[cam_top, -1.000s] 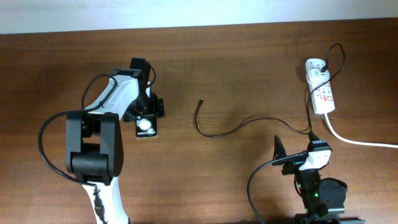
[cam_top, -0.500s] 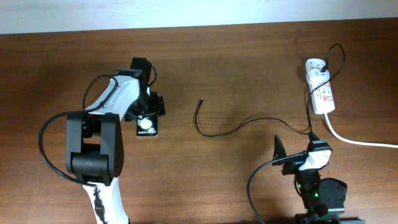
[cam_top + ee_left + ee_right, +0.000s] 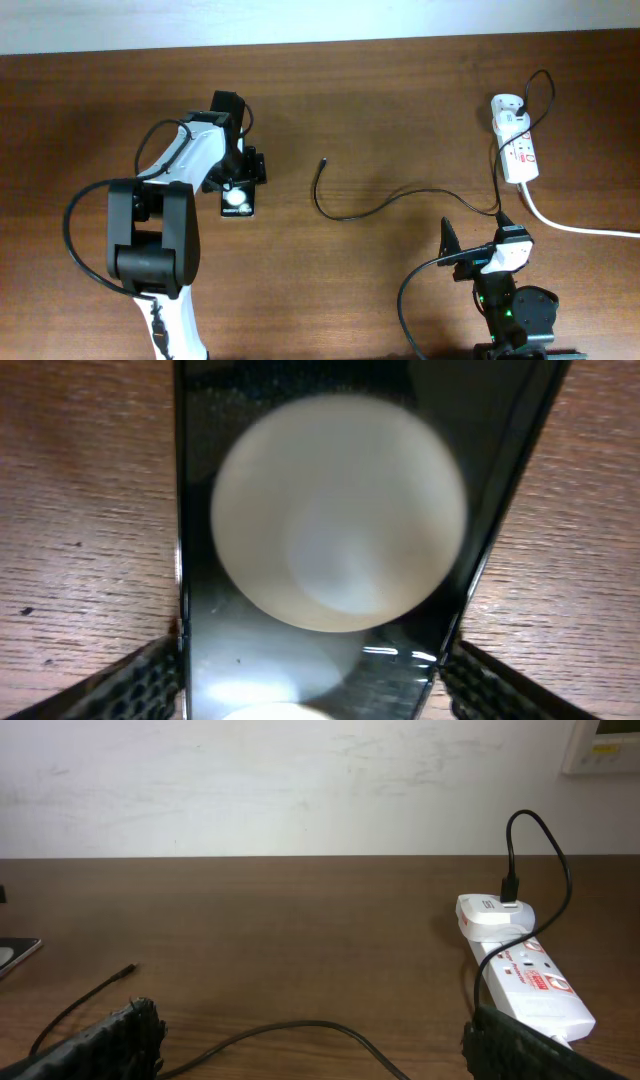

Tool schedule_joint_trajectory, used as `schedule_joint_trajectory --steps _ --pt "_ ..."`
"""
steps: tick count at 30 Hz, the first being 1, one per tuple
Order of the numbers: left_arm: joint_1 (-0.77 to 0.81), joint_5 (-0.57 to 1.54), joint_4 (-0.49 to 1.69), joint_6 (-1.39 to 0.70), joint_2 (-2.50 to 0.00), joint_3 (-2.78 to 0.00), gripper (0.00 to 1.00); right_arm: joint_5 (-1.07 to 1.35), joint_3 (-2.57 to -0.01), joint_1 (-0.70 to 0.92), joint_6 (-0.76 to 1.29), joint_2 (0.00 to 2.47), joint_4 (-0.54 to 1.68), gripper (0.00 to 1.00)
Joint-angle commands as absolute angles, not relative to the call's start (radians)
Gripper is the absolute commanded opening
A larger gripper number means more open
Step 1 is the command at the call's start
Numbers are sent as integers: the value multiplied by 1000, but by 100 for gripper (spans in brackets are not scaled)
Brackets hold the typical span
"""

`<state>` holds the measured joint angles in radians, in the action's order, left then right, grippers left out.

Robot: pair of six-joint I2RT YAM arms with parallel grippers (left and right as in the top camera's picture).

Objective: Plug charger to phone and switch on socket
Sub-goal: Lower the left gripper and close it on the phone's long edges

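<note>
The phone (image 3: 236, 199), black with a white round spot on its glossy screen, lies on the brown table at the left. My left gripper (image 3: 238, 186) straddles it; in the left wrist view the phone (image 3: 330, 540) fills the frame and both fingers (image 3: 150, 680) sit open beside its long edges. The charger (image 3: 372, 207) curves across the table, its free tip (image 3: 323, 161) lying apart from the phone, right of it. Its other end is plugged into the white socket (image 3: 518, 142) at the far right. My right gripper (image 3: 472, 246) is held open in the air, the charger (image 3: 300, 1026) lying on the table ahead of it and below it.
A thick white cord (image 3: 575, 226) runs from the socket off the right edge. The socket (image 3: 530, 986) stands right of my right gripper (image 3: 320, 1055), and the phone's corner (image 3: 15, 952) shows at the far left. Bare brown table (image 3: 400, 110) lies between the arms.
The left gripper and the phone between its fingers have shifted a little toward the far side of the table, the phone turning slightly. The right arm, charger and socket have not moved.
</note>
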<state>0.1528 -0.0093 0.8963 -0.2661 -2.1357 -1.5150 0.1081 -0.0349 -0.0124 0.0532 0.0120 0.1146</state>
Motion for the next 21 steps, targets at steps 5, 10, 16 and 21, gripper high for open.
schedule_joint_trajectory --steps 5,10,16,21 --pt "157 37 858 -230 -2194 -1473 90 100 -27 -7 58 4 115 99" --pt "157 37 865 -231 -2194 -1472 84 100 -27 -7 57 4 115 99" --pt "157 37 864 -231 -2194 -1472 76 100 -27 -7 58 4 115 99" --pt "157 37 865 -230 -2193 -1473 75 100 -27 -7 58 4 115 99"
